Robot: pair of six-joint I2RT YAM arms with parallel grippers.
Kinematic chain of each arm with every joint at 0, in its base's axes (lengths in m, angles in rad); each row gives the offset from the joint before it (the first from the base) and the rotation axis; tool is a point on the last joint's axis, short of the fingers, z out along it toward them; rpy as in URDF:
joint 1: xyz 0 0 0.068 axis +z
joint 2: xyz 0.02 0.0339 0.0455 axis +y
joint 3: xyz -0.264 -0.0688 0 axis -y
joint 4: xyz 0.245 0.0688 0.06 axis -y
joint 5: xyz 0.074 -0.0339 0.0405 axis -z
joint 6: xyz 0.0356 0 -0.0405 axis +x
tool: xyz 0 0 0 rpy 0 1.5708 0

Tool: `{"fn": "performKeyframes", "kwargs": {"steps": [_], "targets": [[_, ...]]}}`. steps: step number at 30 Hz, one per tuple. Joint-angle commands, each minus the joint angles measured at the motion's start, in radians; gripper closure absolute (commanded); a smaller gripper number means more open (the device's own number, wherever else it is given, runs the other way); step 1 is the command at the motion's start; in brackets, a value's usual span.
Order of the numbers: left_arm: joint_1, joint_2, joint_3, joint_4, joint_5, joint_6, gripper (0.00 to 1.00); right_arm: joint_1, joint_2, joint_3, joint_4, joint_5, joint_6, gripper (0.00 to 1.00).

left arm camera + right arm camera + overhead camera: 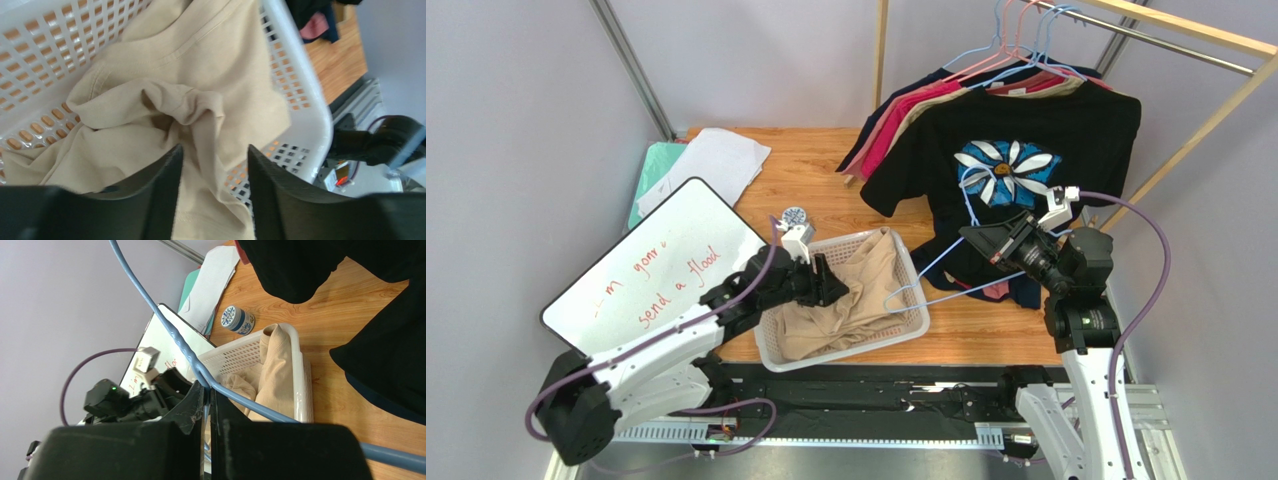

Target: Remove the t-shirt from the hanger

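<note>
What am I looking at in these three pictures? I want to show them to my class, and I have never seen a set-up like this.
Two black-and-white robot arms are bolted to the near edge of a wooden table. The wide picture comes from a camera above and behind them; the other two come from cameras on each wrist.

The left gripper hangs open over a beige t-shirt lying in a white plastic basket. The right gripper is shut on a light blue wire hanger, now bare.

On the table there are also a whiteboard with red writing, some white papers and a small blue-patterned tin. More shirts, the front one a black t-shirt with a flower print, hang on a metal rail.
</note>
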Motion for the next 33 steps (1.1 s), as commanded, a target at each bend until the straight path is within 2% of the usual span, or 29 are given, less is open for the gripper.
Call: {"fn": "performKeyframes", "kwargs": {"steps": [1, 2, 3, 5, 8, 12, 13, 16, 18, 22, 29, 32, 33], "targets": [[0.002, -0.188, 0.033, -0.117, -0.023, 0.029, 0.37, 0.006, 0.001, 0.004, 0.016, -0.049, -0.042, 1.00], [0.002, -0.256, 0.036, -0.153, -0.031, 0.035, 0.21, 0.006, 0.001, 0.005, 0.017, -0.049, -0.049, 1.00], [0.002, -0.289, 0.044, -0.174, -0.034, 0.038, 0.11, 0.006, 0.001, 0.005, 0.019, -0.049, -0.050, 1.00], [0.002, -0.376, 0.065, -0.234, -0.044, 0.042, 0.01, 0.006, 0.001, -0.002, 0.034, -0.053, -0.040, 1.00], [0.002, -0.464, 0.085, -0.241, -0.005, 0.045, 0.01, 0.008, 0.010, -0.006, 0.066, -0.067, -0.034, 1.00], [-0.027, -0.435, 0.061, 0.009, 0.237, 0.013, 0.07, 0.008, 0.029, -0.004, 0.119, -0.116, 0.016, 1.00], [-0.055, -0.401, 0.064, 0.063, 0.232, 0.032, 0.09, 0.008, 0.026, -0.007, 0.132, -0.127, 0.030, 1.00], [-0.197, -0.337, 0.111, 0.039, 0.056, 0.131, 0.09, 0.013, 0.014, 0.001, 0.157, -0.150, 0.055, 1.00], [-0.252, -0.286, 0.159, 0.039, 0.025, 0.160, 0.07, 0.016, 0.006, 0.013, 0.136, -0.145, 0.052, 1.00], [-0.285, -0.151, 0.231, 0.078, -0.014, 0.194, 0.06, 0.017, -0.005, 0.033, 0.119, -0.156, 0.059, 1.00], [-0.306, 0.014, 0.265, 0.192, 0.060, 0.190, 0.05, 0.033, -0.031, 0.011, 0.131, -0.148, 0.098, 1.00], [-0.340, 0.067, 0.262, 0.236, 0.072, 0.179, 0.08, 0.033, -0.032, 0.011, 0.129, -0.147, 0.099, 1.00], [-0.346, 0.074, 0.257, 0.273, 0.086, 0.168, 0.14, 0.033, -0.032, 0.010, 0.131, -0.144, 0.101, 1.00]]}}
